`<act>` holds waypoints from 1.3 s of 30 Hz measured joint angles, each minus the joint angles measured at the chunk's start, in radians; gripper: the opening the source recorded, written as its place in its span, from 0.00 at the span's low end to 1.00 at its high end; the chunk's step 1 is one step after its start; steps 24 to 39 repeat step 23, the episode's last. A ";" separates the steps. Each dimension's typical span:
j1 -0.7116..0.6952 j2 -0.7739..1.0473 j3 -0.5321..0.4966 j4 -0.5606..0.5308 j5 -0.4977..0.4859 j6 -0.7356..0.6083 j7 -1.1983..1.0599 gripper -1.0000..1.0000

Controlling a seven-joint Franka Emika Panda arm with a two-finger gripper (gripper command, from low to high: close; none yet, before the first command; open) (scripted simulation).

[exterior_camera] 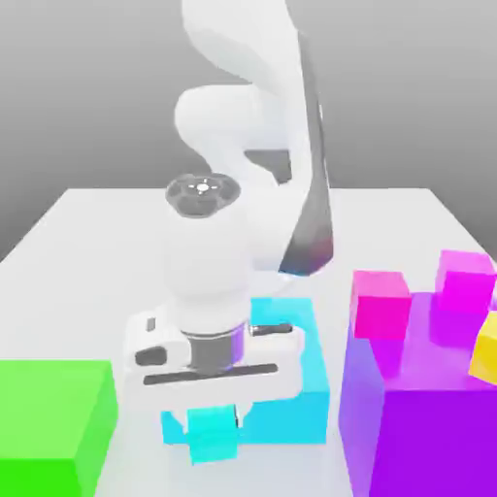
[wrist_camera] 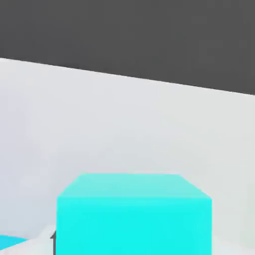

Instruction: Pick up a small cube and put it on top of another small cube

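As we look from the exterior view, the gripper (exterior_camera: 213, 427) is closed on the cyan cube (exterior_camera: 213, 434), and placing it remains; the blue block (exterior_camera: 315, 379) sits just behind the hand, while the pink cube (exterior_camera: 380, 305) on the purple block (exterior_camera: 437, 437) waits beside it. In the hand view, we see the cube directly ahead.
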 joint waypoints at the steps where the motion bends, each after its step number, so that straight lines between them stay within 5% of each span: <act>1: 0.006 -0.029 0.010 0.019 -0.004 -0.041 -0.019 0.00; 15: 0.191 -0.416 0.142 0.200 -0.024 -0.637 -0.283 0.00; 19: 0.208 -0.382 0.161 0.108 -0.013 -0.536 -0.295 0.00; 20: 0.208 -0.373 0.162 0.090 -0.013 -0.510 -0.295 1.00; 39: 0.208 -0.373 0.162 0.090 -0.013 -0.510 -0.295 1.00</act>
